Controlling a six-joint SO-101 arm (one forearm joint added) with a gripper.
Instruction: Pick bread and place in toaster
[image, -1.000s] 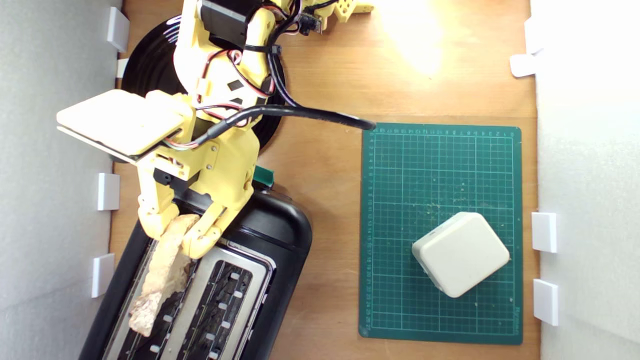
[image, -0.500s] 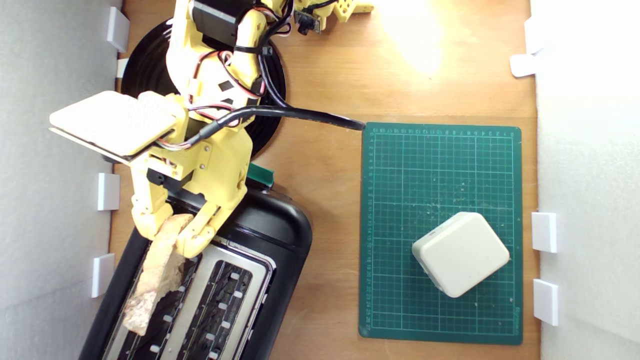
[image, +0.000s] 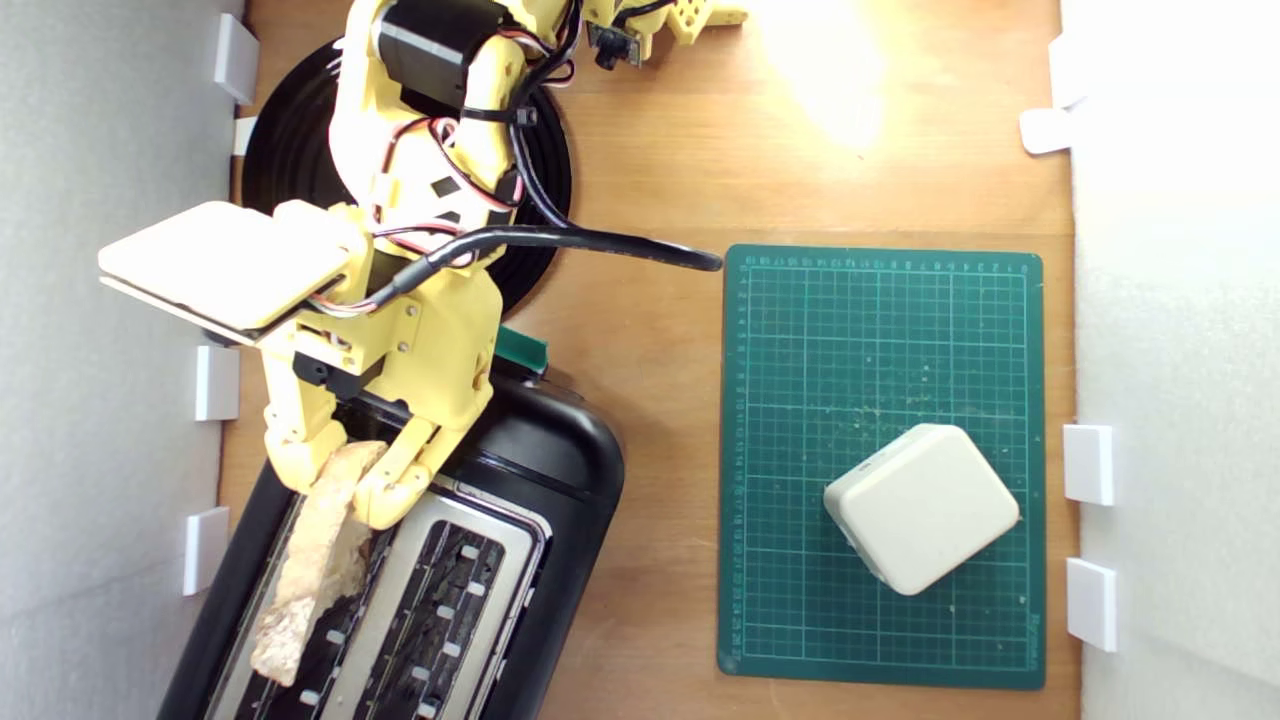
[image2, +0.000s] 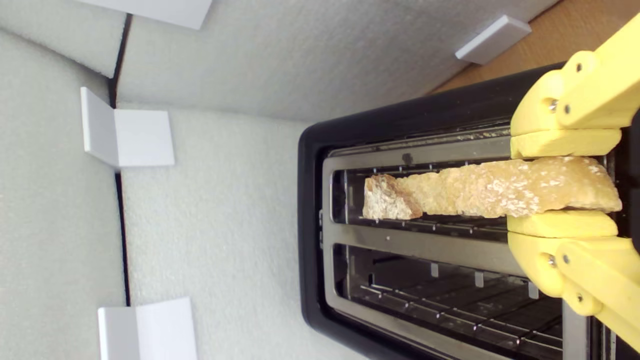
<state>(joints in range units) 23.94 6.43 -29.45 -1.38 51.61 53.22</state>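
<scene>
**Bread held on edge over the toaster's outer slot**

The bread (image: 312, 560) stands on edge, lengthwise along the toaster slot nearer the foam wall (image: 90, 560), the one on the exterior view's left. The wrist view shows the slice (image2: 480, 192) lined up over that slot, its crusty end out toward the far end of the slot; how deep it sits inside cannot be told. The second slot beside it has only its wire guides in it.

The yellow gripper (image: 338, 480) is closed on the rounded end of the slice, one finger (image2: 565, 143) pressed against each flat face, with only the bread's thickness between them.

The toaster (image: 560, 470) is black with a shiny metal top plate and lies at an angle in the corner on the exterior view's left, a teal lever (image: 525, 350) at its near end. Behind the arm lies a round black plate (image: 290, 130) on the wooden table (image: 650, 150). Well apart, on the exterior view's right, a green cutting mat (image: 880, 330) carries a cream-white rounded block (image: 920, 508). White brackets (image: 216, 382) hold the foam walls.
</scene>
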